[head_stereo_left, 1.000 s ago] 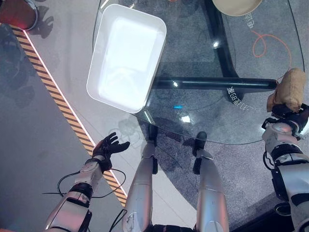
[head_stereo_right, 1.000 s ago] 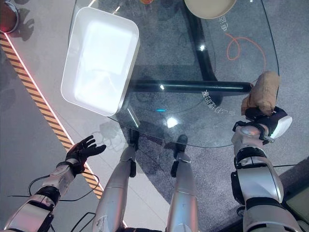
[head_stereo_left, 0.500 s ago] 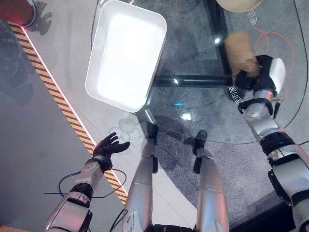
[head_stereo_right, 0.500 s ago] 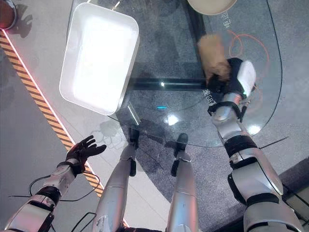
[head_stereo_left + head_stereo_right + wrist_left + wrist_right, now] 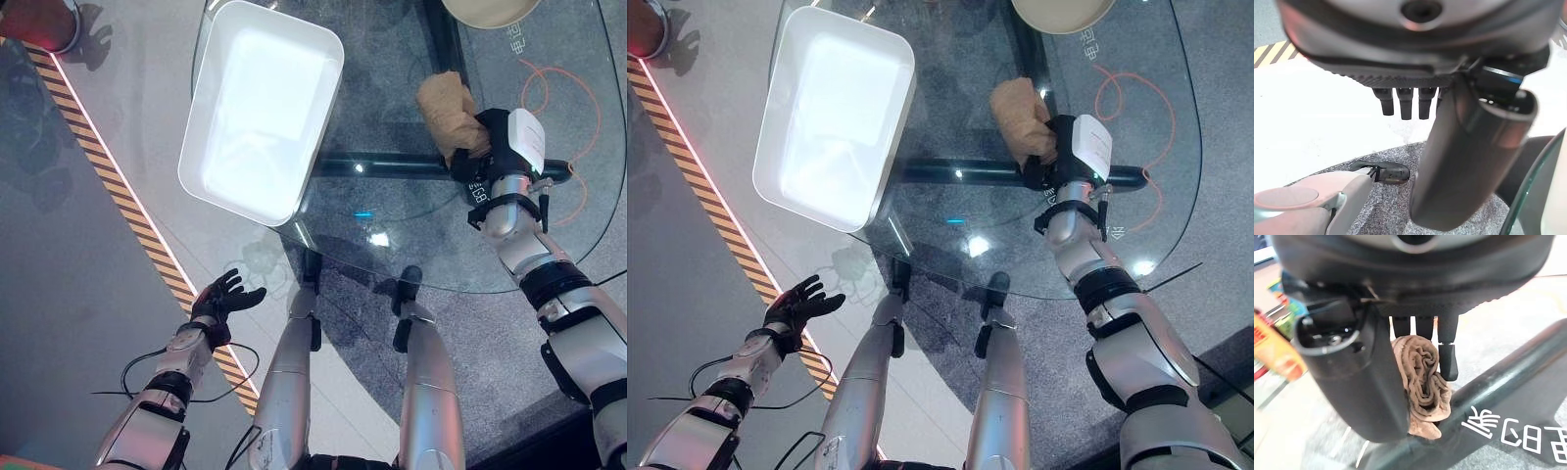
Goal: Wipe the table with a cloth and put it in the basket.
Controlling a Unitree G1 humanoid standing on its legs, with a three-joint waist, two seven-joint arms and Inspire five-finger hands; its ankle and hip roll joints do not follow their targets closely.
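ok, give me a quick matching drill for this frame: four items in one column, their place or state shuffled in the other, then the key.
Items:
1. cloth
2. white basket
3. left hand
4. right hand

Place or state:
A. off the table, out over the floor, fingers spread, holding nothing
B. over the glass table, closed on the cloth
C. bunched up, held over the glass near the middle of the table
D. on the table's left side, nothing in it

Pairs: 1-C, 2-D, 3-A, 4-B
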